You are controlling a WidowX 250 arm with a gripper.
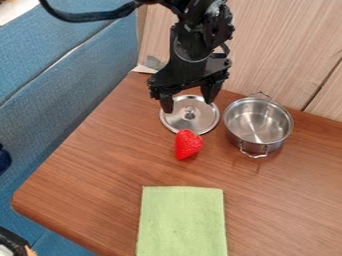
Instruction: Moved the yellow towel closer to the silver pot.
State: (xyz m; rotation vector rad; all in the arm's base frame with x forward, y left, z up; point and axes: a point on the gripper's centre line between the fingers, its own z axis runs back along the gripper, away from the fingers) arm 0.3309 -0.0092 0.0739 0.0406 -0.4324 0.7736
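Green towel (181,222) lying nearest me, gripper (189,102) hanging with its fingers apart

From my end of the feed, I'm seeing the towel lying flat on the wooden table (87,187), running out past the bottom edge of the view and lying well apart from the silver pot (258,122). The pot is standing uncovered, farther back and to the right. Its lid (204,123) is lying just beside it, knob up, and a red strawberry (188,144) is resting at the lid's near rim; whether they're touching, I can't tell. My gripper is pointing down over the lid, its two fingers standing spread and pinching nothing. Blue upholstery (63,95) is running along the table's left side.
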